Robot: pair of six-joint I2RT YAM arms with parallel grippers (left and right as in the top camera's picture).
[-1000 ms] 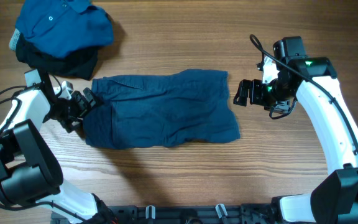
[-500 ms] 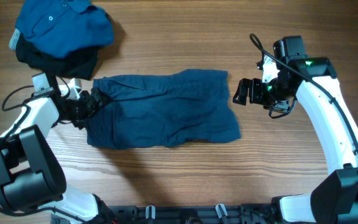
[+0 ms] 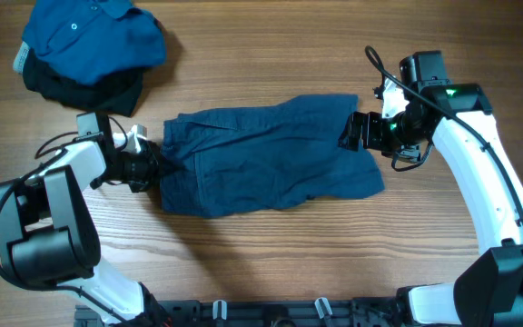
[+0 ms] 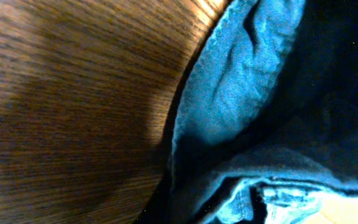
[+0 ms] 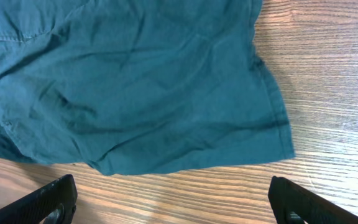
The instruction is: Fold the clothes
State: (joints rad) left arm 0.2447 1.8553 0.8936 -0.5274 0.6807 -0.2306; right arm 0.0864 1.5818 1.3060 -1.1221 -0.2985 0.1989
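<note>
Blue shorts (image 3: 271, 154) are lying spread at centre frame on the desk (image 3: 271, 54). Left end effector (image 3: 148, 168) is sitting against their left edge; its fingers are closed. Right end effector (image 3: 357, 132) is hovering at their upper right corner, fingers (image 5: 42, 199) wide apart.

The left arm (image 3: 73, 169) lies low, reaching right; the left gripper (image 3: 149, 167) has its fingers closed. The right arm (image 3: 481, 154) bends inward, the right gripper (image 3: 353, 133) pointing left, fingers (image 5: 45, 200) spread wide
</note>
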